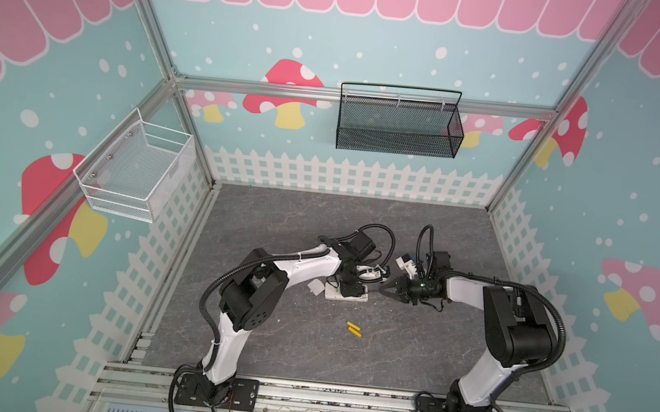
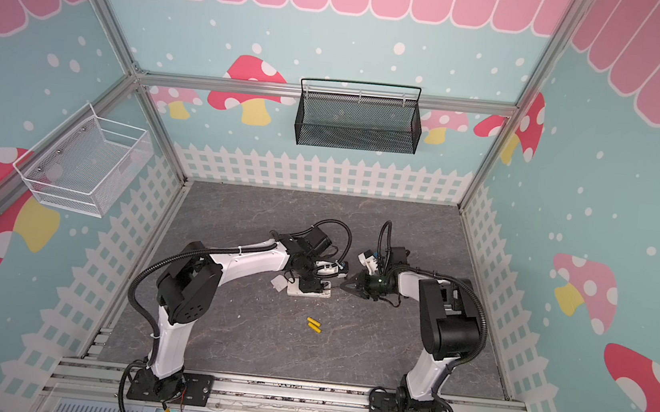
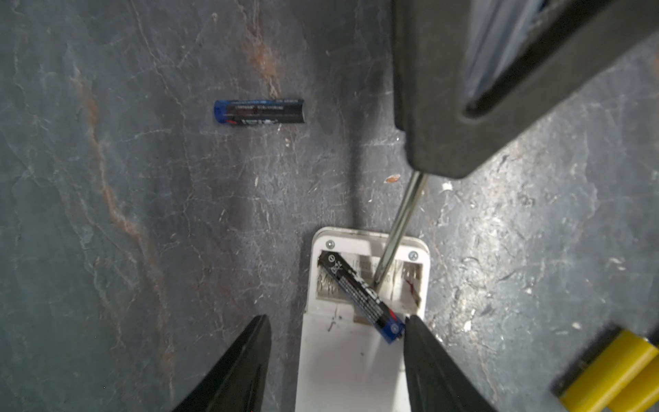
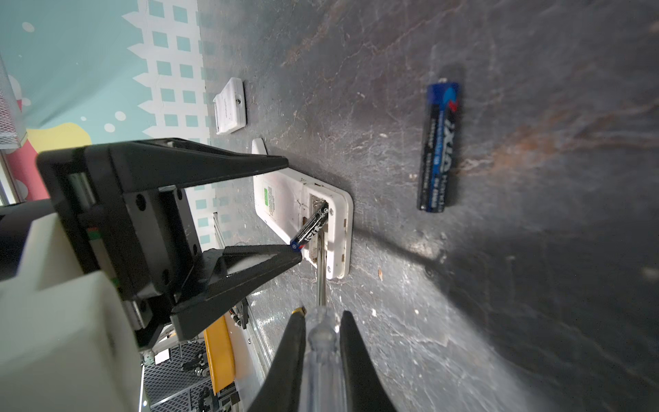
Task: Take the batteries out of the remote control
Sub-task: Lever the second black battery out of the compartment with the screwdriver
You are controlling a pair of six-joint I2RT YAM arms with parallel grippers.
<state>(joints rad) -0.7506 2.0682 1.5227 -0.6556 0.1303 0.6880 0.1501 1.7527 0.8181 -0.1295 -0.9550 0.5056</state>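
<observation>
**Inspector:** Position of the remote control [image 3: 349, 360]?

**Assistant:** Flat on the table [image 1: 277, 218], back face up, near the middle. Its compartment [image 3: 406, 285] is uncovered. The white cover [image 4: 230, 107] lies on the table just beside it.

**Inspector:** Batteries?

**Assistant:** One dark battery [image 3: 360, 296] sits crooked in the compartment. One end is down inside and the blue end is raised over the rim. One blue battery [image 3: 259, 111] lies loose on the table, well apart from the remote control. Two yellow batteries [image 1: 354, 329] lie side by side on the table, on the side nearer the arm bases.

**Inspector:** Left gripper [image 3: 337, 317]?

**Assistant:** Jaws apart, one either side of the remote control, gripping nothing. One fingertip [image 3: 415, 328] is at the raised end of the dark battery. Whether it touches cannot be confirmed.

**Inspector:** Right gripper [image 4: 322, 315]?

**Assistant:** Clamped on the clear handle of a screwdriver [image 4: 322, 342]. The metal shaft reaches into the compartment, with its tip against the side of the dark battery.
</observation>
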